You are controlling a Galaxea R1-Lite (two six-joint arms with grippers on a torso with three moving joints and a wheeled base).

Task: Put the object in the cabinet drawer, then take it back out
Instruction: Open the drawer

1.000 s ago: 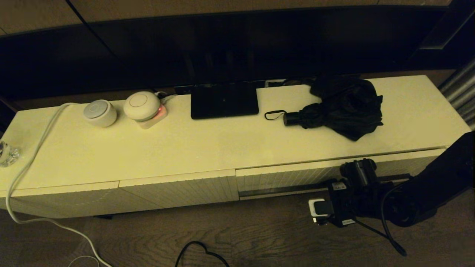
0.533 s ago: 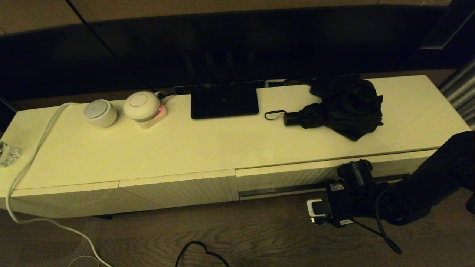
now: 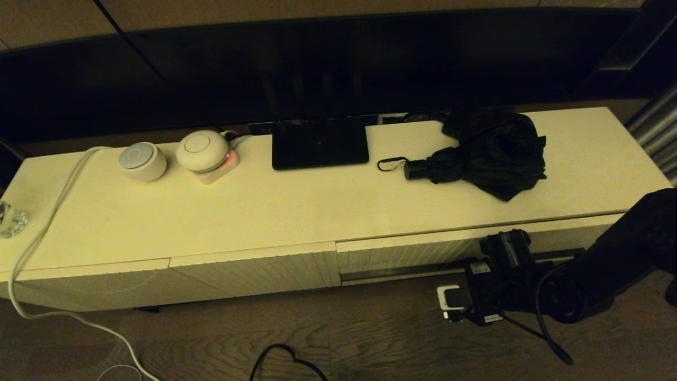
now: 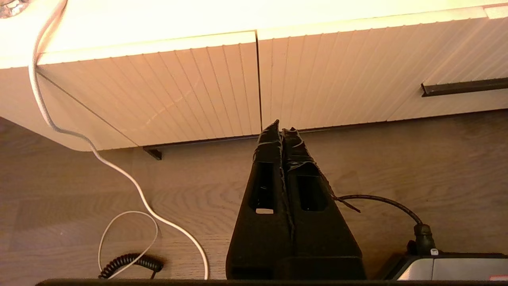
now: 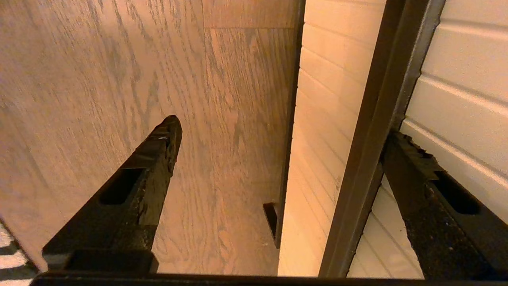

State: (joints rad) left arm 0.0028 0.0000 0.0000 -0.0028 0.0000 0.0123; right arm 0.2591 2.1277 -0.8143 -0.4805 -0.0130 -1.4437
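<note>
Far to your left of the working pincer, a white cable [image 3: 37,233] trails off the long cream-white cabinet top [image 3: 296,211], past two round white devices [image 3: 143,160] and a flat black rectangular panel [image 3: 319,144] at the back edge. Your left gripper [image 4: 281,131] hangs low over the wood floor [image 3: 370,333] facing the narrower ribbed panel [image 4: 190,91], its two fingers pressed together on nothing. Closer in, the black folding umbrella with bunched fabric [image 3: 484,151] lies on the top — up and slightly left of the pincer, handle and wrist loop pointing away to the left. Directly at the pincer you have the wide cream-white ribbed drawer [image 3: 407,254], closed. Your right gripper [image 5: 278,139] is spread wide: one finger [image 5: 412,159] sits against the dark slot [image 5: 373,131] along the drawer's lower edge, the other [image 5: 154,151] out over the floor — it grips nothing.
</note>
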